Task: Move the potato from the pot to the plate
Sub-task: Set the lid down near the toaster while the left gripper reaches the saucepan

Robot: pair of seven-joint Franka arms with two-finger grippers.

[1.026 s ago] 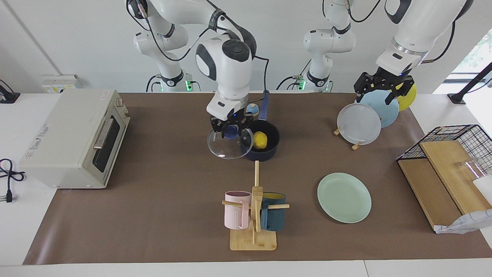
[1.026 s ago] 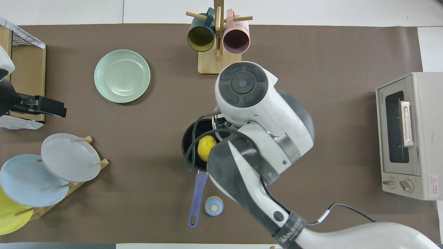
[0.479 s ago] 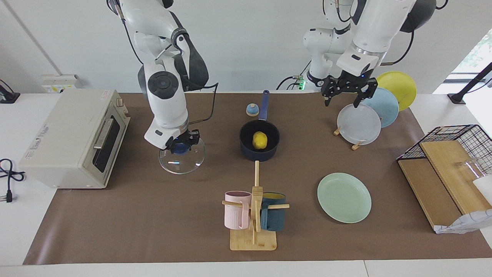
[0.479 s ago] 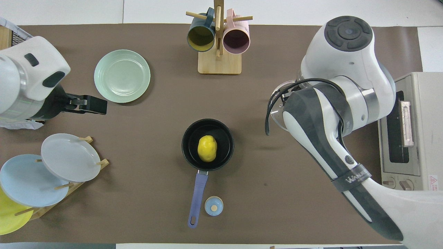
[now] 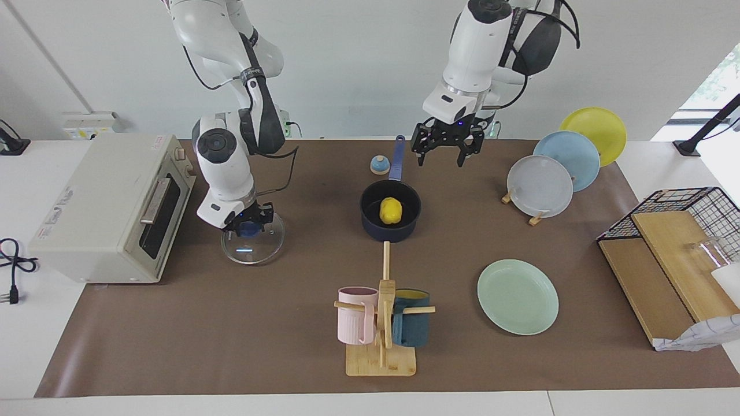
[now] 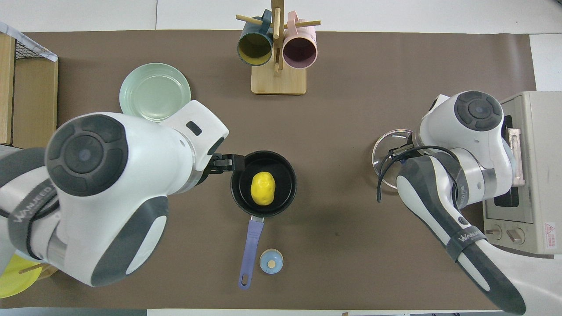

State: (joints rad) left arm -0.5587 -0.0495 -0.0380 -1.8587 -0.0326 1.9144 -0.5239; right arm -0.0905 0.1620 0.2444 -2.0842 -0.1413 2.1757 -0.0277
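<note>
The potato (image 5: 391, 210) sits in the pot (image 5: 370, 220). Left gripper (image 5: 443, 155), fingers spread wide, hangs at the pot's one o'clock; right gripper (image 5: 247, 226) clasps the glass lid (image 5: 252, 247).

Both arms are showing glossy white shells with rounded joint housings; dark grey to black bands are wrapping the joints between the white segments; each wrist cap is presenting a dark grey disc with a ring of recessed panels around a small centre dot; a black strap lettered in white is circling each forearm; black cables are looping loosely along the outside of both arms; the left gripper (image 5: 443, 151) and the right gripper (image 5: 247, 226) are both appearing as black angular assemblies under white wrist blocks.
</note>
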